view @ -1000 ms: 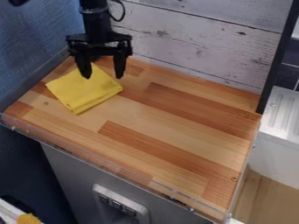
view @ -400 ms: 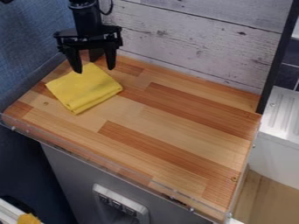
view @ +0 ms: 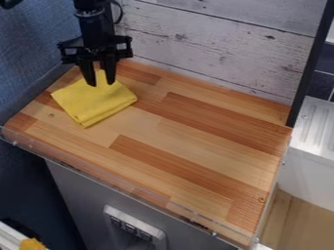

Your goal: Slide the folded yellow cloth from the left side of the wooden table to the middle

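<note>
The black two-finger gripper point(view: 100, 84) is hanging over the far corner of a folded, bright yellow square cloth point(view: 94, 102). Its fingers are standing partly spread, a narrow gap between them, and yellow fabric is showing in that gap; whether either finger is pressing on it, I cannot tell.

The likeliest trouble, as I judge it, is a shallow or partial grip. With the fingertips sitting so near the cloth's edge, they could be catching only the top layer, leaving the fold to slide open, or they could be slipping off the thin corner altogether. Fingertips riding too low could be scraping the butcher-block wooden countertop point(view: 196, 122) under the cloth, since such flat fabric is offering little height to pinch.

The cloth is looking soft and matte, its layered edges bunching slightly on the side away from the gripper. Beneath it, the wood is running in smooth pale and reddish-brown strips. Behind the gripper, whitewashed planks point(view: 215, 49) are showing dark knots and grain, while a textured blue wall point(view: 39, 39) is rising beside it.
</note>
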You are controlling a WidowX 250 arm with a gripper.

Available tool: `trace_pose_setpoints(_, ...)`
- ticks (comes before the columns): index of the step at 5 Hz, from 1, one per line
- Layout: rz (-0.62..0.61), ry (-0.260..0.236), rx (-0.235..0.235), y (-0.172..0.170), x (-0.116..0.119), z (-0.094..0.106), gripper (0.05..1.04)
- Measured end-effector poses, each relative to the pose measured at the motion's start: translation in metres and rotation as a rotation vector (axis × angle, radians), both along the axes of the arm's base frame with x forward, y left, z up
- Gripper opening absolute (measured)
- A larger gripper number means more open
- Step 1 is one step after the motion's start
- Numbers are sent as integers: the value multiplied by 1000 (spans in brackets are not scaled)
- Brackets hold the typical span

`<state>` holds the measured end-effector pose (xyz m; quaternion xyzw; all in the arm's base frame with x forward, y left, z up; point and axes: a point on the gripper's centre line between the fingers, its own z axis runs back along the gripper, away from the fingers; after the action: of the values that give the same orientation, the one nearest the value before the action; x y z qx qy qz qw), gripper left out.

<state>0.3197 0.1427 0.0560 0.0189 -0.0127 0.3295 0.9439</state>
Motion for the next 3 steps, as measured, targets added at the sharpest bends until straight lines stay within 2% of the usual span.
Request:
trace_pose_setpoints(1,7,18,2,9,1,-10,151)
trace_pose_setpoints(2,7,35,-5,13,1,-17,72)
trace_pose_setpoints(3,3,52,-23,15,0,-24,63)
